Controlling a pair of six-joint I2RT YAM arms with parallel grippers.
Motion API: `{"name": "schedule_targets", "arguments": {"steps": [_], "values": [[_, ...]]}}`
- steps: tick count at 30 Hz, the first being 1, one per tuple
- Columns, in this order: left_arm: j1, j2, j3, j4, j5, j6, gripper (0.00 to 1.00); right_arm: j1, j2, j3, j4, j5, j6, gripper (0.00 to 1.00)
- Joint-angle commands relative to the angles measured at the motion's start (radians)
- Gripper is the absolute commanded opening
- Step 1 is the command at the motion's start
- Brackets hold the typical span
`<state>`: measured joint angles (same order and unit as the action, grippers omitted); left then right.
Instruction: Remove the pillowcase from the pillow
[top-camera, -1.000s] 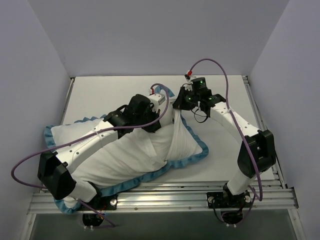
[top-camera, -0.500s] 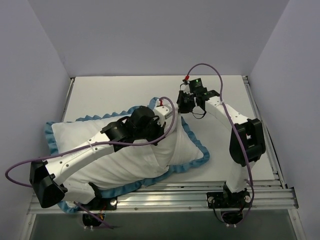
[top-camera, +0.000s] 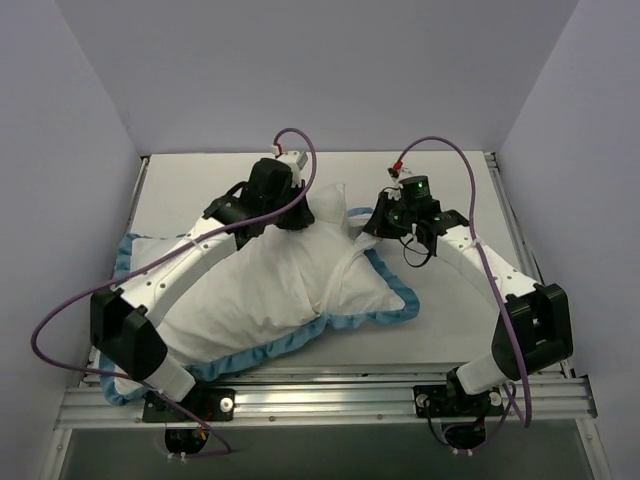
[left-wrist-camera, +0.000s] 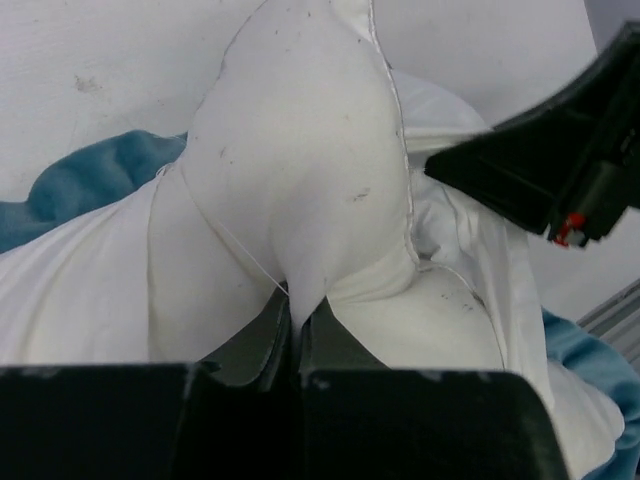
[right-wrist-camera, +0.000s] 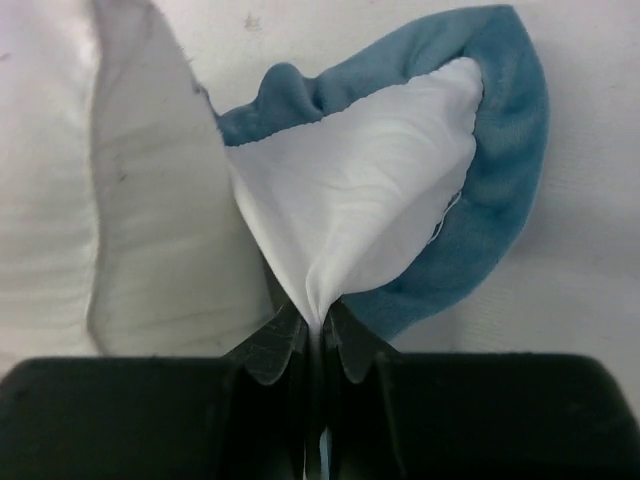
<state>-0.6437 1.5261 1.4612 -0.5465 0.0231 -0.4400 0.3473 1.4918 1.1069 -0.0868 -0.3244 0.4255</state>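
Note:
The pillowcase (top-camera: 250, 300) lies inside out on the table, its white reverse up and its teal frill (top-camera: 392, 302) around the edge; no print shows. The white pillow (top-camera: 330, 203) pokes one corner out at the far end. My left gripper (top-camera: 308, 208) is shut on that pillow corner; in the left wrist view (left-wrist-camera: 293, 320) the seamed corner (left-wrist-camera: 300, 150) bulges above the closed jaws. My right gripper (top-camera: 370, 224) is shut on the pillowcase's opening edge; the right wrist view (right-wrist-camera: 318, 335) shows a white fold (right-wrist-camera: 350, 210) with teal frill (right-wrist-camera: 500, 180) pinched between the jaws.
The white table (top-camera: 440, 180) is walled at the back and both sides. A metal rail (top-camera: 330, 385) runs along the near edge, and the pillowcase's near left corner (top-camera: 120, 385) hangs over it. The right gripper's black body (left-wrist-camera: 560, 170) shows close beside the pillow corner.
My left gripper has moved to the far side with the pillow corner, pulling it out of the cover. My right gripper has shifted right, holding the pillowcase edge. The bundle's left end has slid a little.

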Motion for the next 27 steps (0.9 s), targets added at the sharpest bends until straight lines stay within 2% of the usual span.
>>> {"name": "schedule_targets", "arguments": {"steps": [1, 3, 4, 7, 8, 10, 11, 14, 15, 16, 18, 21, 27], "values": [[0.064, 0.106, 0.117, 0.034, -0.132, -0.069, 0.02, -0.034, -0.042, 0.002, -0.013, 0.165, -0.06, 0.06], [0.064, 0.175, 0.149, 0.054, -0.109, -0.084, 0.02, -0.034, -0.042, 0.033, -0.03, 0.176, -0.065, 0.13], [0.064, 0.195, 0.183, 0.069, -0.095, -0.086, 0.02, -0.031, -0.047, 0.044, -0.033, 0.18, -0.067, 0.23], [0.062, 0.264, 0.232, 0.076, -0.056, -0.086, 0.03, -0.024, -0.064, 0.088, -0.048, 0.194, -0.071, 0.39], [0.061, 0.273, 0.238, 0.076, -0.043, -0.085, 0.12, -0.019, -0.076, 0.096, -0.056, 0.212, -0.071, 0.4], [0.058, 0.273, 0.24, 0.072, 0.003, -0.072, 0.23, -0.016, -0.093, 0.1, -0.063, 0.226, -0.071, 0.43], [0.053, 0.263, 0.228, 0.076, 0.009, -0.063, 0.37, -0.011, -0.116, 0.097, -0.068, 0.235, -0.07, 0.45], [0.004, 0.194, 0.188, 0.069, -0.014, 0.023, 0.68, -0.005, -0.175, 0.056, -0.068, 0.243, -0.068, 0.48], [-0.035, 0.156, 0.179, 0.068, -0.014, 0.099, 0.8, -0.005, -0.192, 0.044, -0.068, 0.243, -0.068, 0.49], [-0.06, 0.138, 0.168, 0.06, -0.041, 0.148, 0.83, -0.005, -0.209, 0.028, -0.068, 0.245, -0.068, 0.52], [-0.137, 0.09, 0.121, 0.059, -0.089, 0.283, 0.87, 0.002, -0.255, -0.005, -0.079, 0.245, -0.064, 0.54], [-0.174, 0.051, 0.05, 0.059, -0.086, 0.366, 0.87, 0.024, -0.318, -0.065, -0.062, 0.248, -0.048, 0.6], [-0.174, 0.055, -0.016, 0.031, -0.055, 0.379, 0.87, 0.13, -0.377, -0.148, -0.045, 0.291, 0.018, 0.7]]}}
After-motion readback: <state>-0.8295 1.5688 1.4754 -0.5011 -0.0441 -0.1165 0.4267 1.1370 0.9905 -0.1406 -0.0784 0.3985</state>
